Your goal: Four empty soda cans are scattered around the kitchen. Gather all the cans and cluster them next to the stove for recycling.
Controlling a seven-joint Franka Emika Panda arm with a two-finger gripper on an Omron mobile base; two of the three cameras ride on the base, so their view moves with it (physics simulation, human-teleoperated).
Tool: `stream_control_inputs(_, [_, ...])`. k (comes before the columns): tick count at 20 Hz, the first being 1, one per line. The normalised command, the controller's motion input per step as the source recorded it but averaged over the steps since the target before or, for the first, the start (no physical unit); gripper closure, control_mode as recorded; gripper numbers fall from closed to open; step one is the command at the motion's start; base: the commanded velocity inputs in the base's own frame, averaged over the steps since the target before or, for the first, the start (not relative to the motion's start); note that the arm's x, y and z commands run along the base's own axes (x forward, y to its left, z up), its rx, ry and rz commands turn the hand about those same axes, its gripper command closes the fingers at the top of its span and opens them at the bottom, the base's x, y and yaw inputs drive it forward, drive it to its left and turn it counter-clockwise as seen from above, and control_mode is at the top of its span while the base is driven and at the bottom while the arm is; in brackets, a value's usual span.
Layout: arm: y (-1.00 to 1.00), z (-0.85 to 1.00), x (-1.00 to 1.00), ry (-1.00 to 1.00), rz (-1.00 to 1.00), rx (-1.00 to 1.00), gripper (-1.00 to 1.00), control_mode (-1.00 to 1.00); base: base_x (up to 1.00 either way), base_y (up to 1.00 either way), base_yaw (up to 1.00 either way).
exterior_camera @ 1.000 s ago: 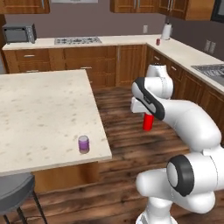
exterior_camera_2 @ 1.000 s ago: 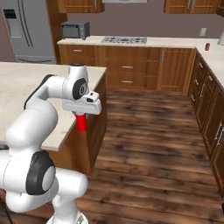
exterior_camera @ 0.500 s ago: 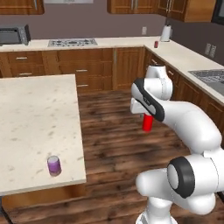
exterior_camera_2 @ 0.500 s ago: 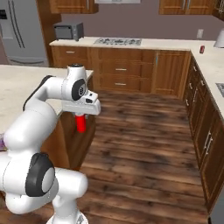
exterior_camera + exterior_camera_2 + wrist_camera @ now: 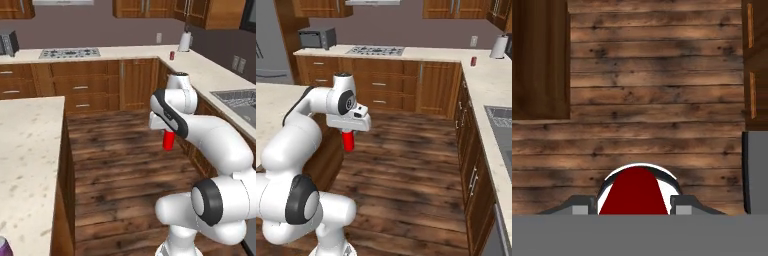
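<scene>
The jaws are clenching one red soda can (image 5: pixel 169 140), which is hanging upright beneath the hand (image 5: pixel 348 131) over the wooden floor (image 5: pixel 406 165). In the hand view, the held can (image 5: pixel 634 192) is sitting between the two dark fingertips (image 5: pixel 583 205), one pressing at each side, with floor planks running crosswise beyond it.

Counted from the jaws outward, three cans are showing. The first is the red one in the grip. A second red can (image 5: pixel 172 55) is standing upright well beyond the jaws on the far tabletop (image 5: pixel 130 51), near its corner and close to a white paper-towel roll (image 5: pixel 185 41); in the right base view this can (image 5: pixel 473 61) is standing apart from the roll (image 5: pixel 499 47). A third, purple can (image 5: pixel 4 247) is showing partly at the picture's lower edge on the island tabletop (image 5: pixel 27 150), well behind and to the side of the jaws.

One stove (image 5: pixel 69 52) is lying flat in the far tabletop, well ahead of the jaws; in the right base view the stove (image 5: pixel 376 50) is sitting beside one microwave (image 5: pixel 316 37). One sink (image 5: pixel 239 100) is lying in the side tabletop, beyond the arm. No can is standing beside the stove.
</scene>
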Motion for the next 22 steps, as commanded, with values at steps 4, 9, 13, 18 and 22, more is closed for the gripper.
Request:
stream_control_inputs(4, [0.00,0.00,0.00,0.00,0.00,0.00,1.00,1.00,0.80,-0.44,0.01])
stream_control_inputs(9, [0.00,0.00,0.00,0.00,0.00,0.00,1.00,1.00,0.89,-0.35,0.05])
stream_control_inputs(13, [0.00,0.00,0.00,0.00,0.00,0.00,1.00,1.00,0.86,-0.32,0.04])
stream_control_inputs(18, [0.00,0.00,0.00,0.00,0.00,0.00,1.00,1.00,0.84,-0.36,0.04])
stream_control_inputs(22, [0.00,0.00,0.00,0.00,0.00,0.00,1.00,1.00,0.86,-0.38,0.03])
